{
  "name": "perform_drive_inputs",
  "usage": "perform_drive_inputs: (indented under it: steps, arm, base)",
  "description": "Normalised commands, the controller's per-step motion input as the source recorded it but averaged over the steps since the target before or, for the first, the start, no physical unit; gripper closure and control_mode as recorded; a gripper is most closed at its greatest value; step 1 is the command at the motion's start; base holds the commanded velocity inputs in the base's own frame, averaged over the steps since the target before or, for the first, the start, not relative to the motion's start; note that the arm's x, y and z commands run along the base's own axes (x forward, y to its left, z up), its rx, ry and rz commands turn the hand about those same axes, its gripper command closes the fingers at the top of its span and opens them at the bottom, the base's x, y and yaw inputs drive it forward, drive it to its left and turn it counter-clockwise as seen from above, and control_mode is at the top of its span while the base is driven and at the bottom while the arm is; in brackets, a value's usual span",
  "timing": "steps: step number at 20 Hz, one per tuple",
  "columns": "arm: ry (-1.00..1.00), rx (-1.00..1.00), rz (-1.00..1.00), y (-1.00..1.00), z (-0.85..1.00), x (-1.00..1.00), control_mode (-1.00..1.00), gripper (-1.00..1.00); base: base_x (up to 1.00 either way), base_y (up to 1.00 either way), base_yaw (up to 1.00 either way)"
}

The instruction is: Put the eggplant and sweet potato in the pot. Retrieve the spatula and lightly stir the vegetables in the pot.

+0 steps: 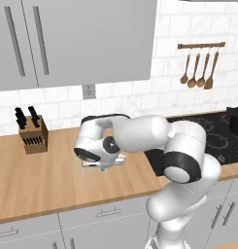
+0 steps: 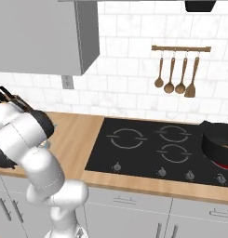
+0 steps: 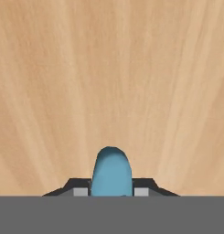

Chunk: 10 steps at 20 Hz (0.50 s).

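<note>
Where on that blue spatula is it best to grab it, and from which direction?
By the slim handle, from straight above. The spatula lies flat on the wooden counter, so only its narrow sides offer a pinch. The gripper does just that: its fingertips sit either side, shut on it.

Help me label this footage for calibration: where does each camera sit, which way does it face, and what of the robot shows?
Left base view: behind the arm to its left, facing the wooden counter and knife block; arm fills the right.
Right base view: behind-right, facing the cooktop and pot; arm at left.
Hand view: looks down at the counter; gripper shut on the spatula.
Shared: both base views show the hanging wooden utensils.
</note>
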Motion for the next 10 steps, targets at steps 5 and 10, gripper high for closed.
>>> perform_drive_inputs:
  steps: [5,10]
  arm:
    - [0.33,0.20,-0.01,-0.41,1.00,0.00,-1.00,1.00]
    - [0.41,0.10,-0.05,-0.60,1.00,-0.01,-1.00,1.00]
  base:
    - [0.00,0.00,0.00]
    - [0.00,0.00,0.00]
